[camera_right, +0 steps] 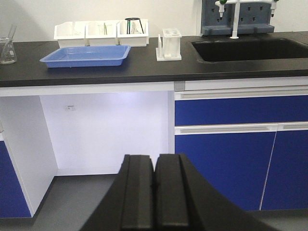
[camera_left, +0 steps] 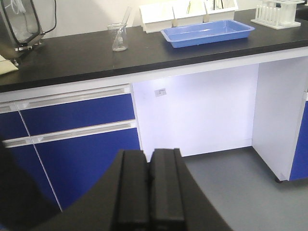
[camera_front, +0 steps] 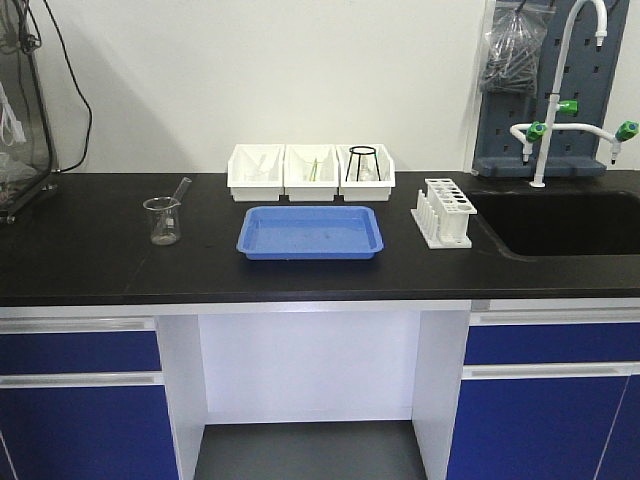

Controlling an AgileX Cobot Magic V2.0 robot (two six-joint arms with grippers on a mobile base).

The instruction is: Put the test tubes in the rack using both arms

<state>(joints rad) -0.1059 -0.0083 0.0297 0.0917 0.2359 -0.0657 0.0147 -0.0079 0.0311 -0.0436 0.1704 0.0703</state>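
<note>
On the black counter [camera_front: 90, 250], right of centre and just beside the sink [camera_front: 560, 225]: the white rack [camera_front: 445, 212], upright, pegs along its left side, round holes in the top plate. Seen small at the counter's far end from the left wrist [camera_left: 275, 13]; from the right wrist [camera_right: 169, 44], left of the sink basin.

Far left on the same counter, well apart from the rack: a clear glass beaker [camera_front: 163, 222] with one test tube [camera_front: 182, 189] leaning inside it, open rim up, tilted toward the right.

Between beaker and rack: a blue tray [camera_front: 311, 232], lying flat. Behind it, along the wall, three white bins [camera_front: 311, 172] side by side, touching. In the right bin, a black wire tripod stand [camera_front: 363, 163]. In the left and middle bins, pale slender items, too small to identify.

Behind the sink: a white faucet [camera_front: 560, 90] with green handles.

Below counter height, facing the blue cabinet fronts [camera_left: 77, 115]: left gripper [camera_left: 148, 159], fingers pressed flat together, nothing held. Likewise right gripper [camera_right: 155, 161], fingers closed against each other, nothing held. Both well apart from test tube and rack.
</note>
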